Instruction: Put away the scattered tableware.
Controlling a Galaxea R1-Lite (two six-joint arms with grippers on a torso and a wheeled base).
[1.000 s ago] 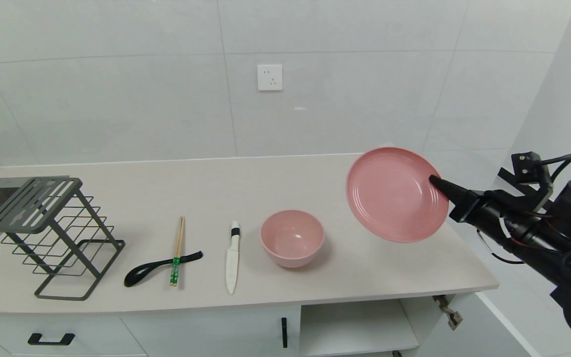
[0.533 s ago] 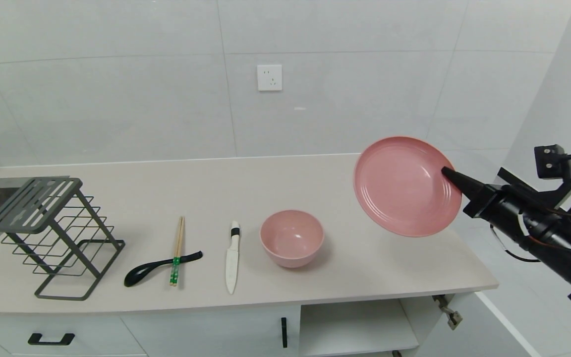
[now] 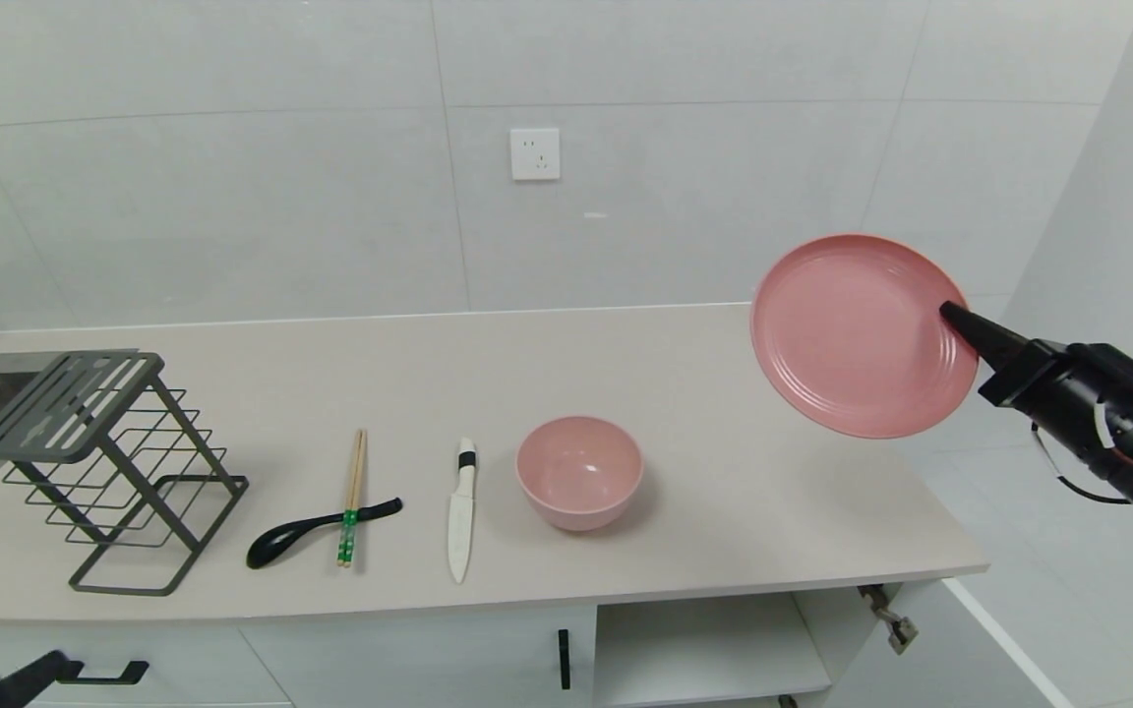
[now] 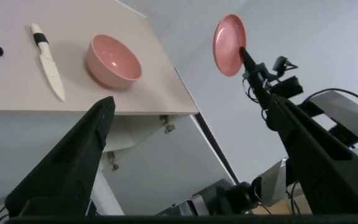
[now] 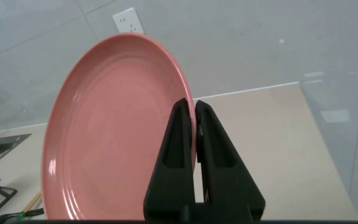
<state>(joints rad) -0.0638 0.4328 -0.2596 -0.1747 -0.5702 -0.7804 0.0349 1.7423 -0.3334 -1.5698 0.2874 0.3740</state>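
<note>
Head view: the right gripper [image 3: 952, 317] is clamped on the rim of the pink plate [image 3: 857, 334]. It holds the plate up in the air by the right end of the counter [image 3: 724, 511], tipped up so its face looks back toward the middle. The gripper bites the plate's right edge, so the plate sits to the left of the fingers.

This is also where the full lineup on the counter can be counted: one pink bowl [image 3: 579, 472], one white knife [image 3: 462, 511] just left of it, one pair of chopsticks [image 3: 352, 497] lying across one black spoon [image 3: 316, 529], and one wire rack [image 3: 99, 457] at the far left.

Left wrist view: the left gripper [image 4: 191, 106] hangs well above the counter's height with its jaws spread wide and nothing between them. Past it are the bowl [image 4: 112, 60], the knife [image 4: 47, 61] and, farther off, the plate [image 4: 227, 45] on edge at the tip of the other arm.

Right wrist view: here's the pinch up close. Both fingers [image 5: 180, 134] are pressed together over the plate's [image 5: 110, 124] rim, one on each face.
</note>
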